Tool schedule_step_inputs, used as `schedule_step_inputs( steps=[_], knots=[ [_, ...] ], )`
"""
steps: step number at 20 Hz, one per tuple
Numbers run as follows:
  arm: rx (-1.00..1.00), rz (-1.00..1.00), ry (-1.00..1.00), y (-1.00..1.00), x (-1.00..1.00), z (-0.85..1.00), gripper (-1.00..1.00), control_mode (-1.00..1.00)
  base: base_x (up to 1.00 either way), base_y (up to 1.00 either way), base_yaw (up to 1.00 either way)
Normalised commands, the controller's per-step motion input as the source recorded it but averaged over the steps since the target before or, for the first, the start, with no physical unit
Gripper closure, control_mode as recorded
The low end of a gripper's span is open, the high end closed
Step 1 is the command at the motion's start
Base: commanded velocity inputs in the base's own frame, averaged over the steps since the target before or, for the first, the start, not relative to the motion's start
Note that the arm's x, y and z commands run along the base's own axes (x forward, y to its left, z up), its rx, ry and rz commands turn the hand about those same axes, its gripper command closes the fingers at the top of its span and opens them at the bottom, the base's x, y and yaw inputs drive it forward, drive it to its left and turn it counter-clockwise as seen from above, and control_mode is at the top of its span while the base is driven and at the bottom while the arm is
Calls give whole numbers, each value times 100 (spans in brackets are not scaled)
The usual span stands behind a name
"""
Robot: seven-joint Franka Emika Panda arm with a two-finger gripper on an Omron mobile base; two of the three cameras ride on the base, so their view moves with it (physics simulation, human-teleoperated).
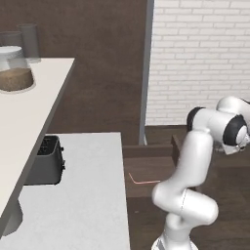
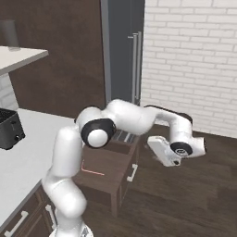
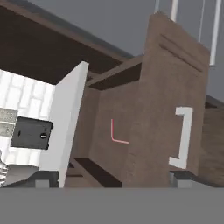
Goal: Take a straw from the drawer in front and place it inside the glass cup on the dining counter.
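Hand view: hand (image 3: 113,179) wide open, empty.

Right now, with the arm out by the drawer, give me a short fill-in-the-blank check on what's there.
1. The drawer stands pulled ____.
2. The bent pink straw lies ____ the drawer.
3. The gripper hangs beside the drawer front with its jaws ____.
4. On the white counter sits a black ____.

Missing words: open; inside; open; toaster

Both base views look forward and down from behind the white arm, sharing the open dark brown wooden drawer (image 1: 151,171); the hand view faces it closely, rolled sideways.
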Motion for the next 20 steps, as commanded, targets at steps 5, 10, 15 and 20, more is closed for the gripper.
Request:
schedule_step_inputs(
  steps=[5,10,15,20],
  knots=[
    [-68,0,-6,98,-2,97,-100,-100,0,0,0],
    [-53,-6,5,99,0,65,-100,-100,0,0,0],
    [-20,-15,32,65,6,10,-100,-100,0,0,0],
    [-5,-18,37,18,29,-26,-100,-100,0,0,0]
  ],
)
